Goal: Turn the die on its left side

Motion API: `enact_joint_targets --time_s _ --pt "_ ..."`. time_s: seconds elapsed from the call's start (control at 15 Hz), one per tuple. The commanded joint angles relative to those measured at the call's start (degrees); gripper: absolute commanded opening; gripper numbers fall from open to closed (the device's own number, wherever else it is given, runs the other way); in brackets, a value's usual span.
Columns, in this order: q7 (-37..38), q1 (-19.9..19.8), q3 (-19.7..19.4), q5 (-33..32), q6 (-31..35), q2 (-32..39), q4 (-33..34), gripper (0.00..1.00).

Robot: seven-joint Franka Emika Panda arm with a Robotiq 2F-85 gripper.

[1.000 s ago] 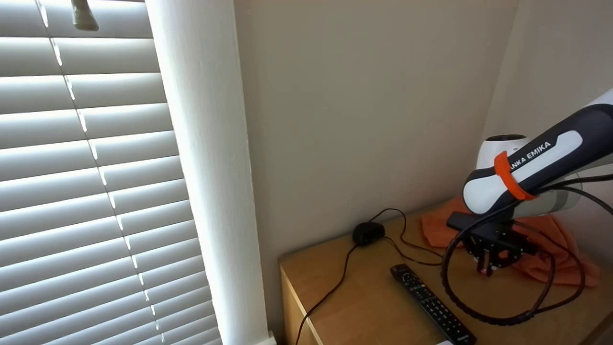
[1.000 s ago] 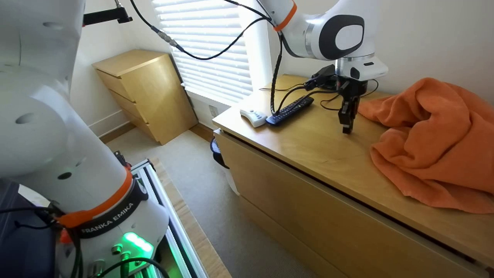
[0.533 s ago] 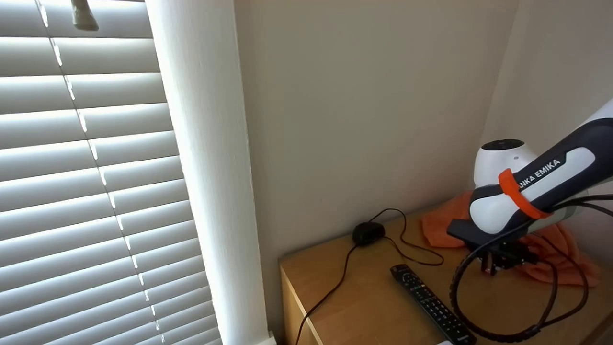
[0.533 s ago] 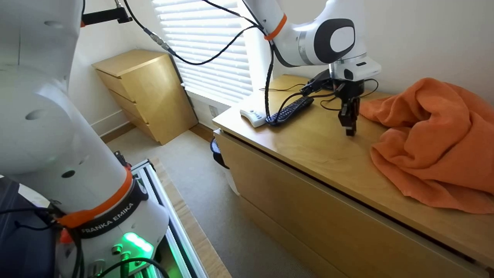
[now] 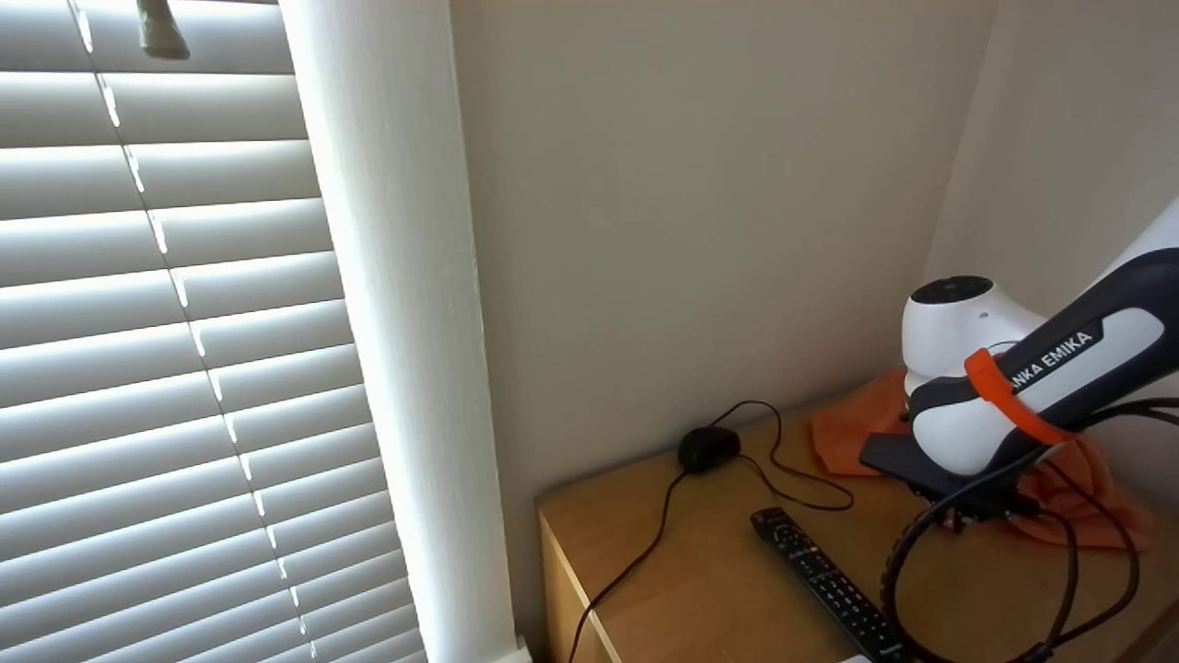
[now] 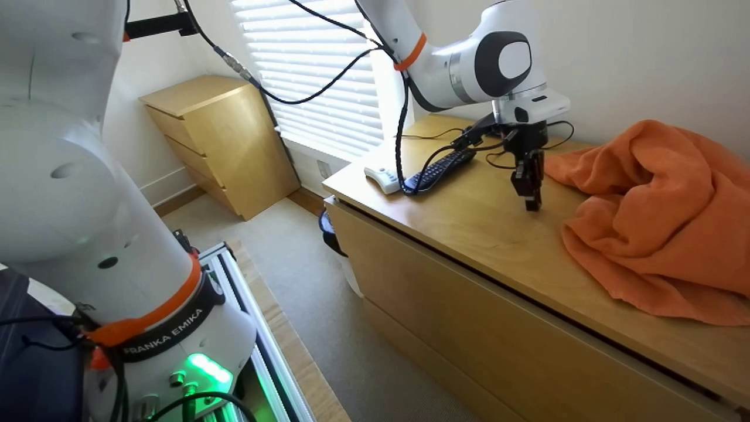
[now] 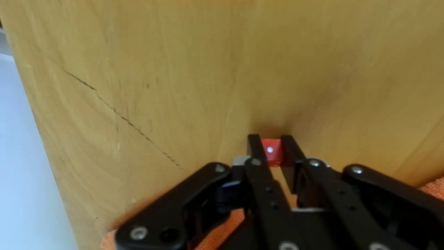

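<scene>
The claw [image 7: 271, 147] in the wrist view is narrow, gripping the red die [image 7: 272, 154] between its fingers [image 7: 256, 146]; the die sits at 4 o'clock from the middle of that view, a one-dot face showing, and I cannot tell whether it touches the dresser [image 7: 194, 69] below. A dark scratch [image 7: 128, 121] lies between 9 and 10 o'clock from the die, orange cloth [image 7: 435, 188] at 8 and between 3 and 4. In an exterior view the claw points down at the dresser, with the cloth at 3 o'clock, the remote [image 6: 443, 167] toward 10 and a white gadget [image 6: 384, 179] at 9. In an exterior view the claw is mostly hidden beneath the arm [image 5: 1055, 373]; the remote lies at 8 o'clock from the claw and a black box [image 5: 709, 448] between 9 and 10.
</scene>
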Motion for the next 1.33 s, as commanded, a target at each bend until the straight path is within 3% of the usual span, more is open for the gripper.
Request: enact_joint_targets --time_s 0.0,0.13,0.4,0.47,0.6,1.07,1.27 --pt "3.76 1.18 -0.93 -3.45 1.75 0.61 -1.99 0.09" --pt "4.91 1.55 -1.18 -4.90 1.83 0.83 -2.02 0.05" --pt "7.29 2.16 -1.48 -7.85 1.91 1.33 -1.97 0.06" --pt "7.81 2.17 -1.38 -8.34 2.07 1.34 -2.05 0.43" --pt "8.47 2.15 -1.24 -9.01 1.99 1.48 -2.08 0.50" --pt "6.12 -0.49 0.43 -7.05 0.01 -0.50 -2.77 1.00" --pt "3.87 -2.81 1.94 -4.83 -0.89 -2.67 -2.99 1.00"
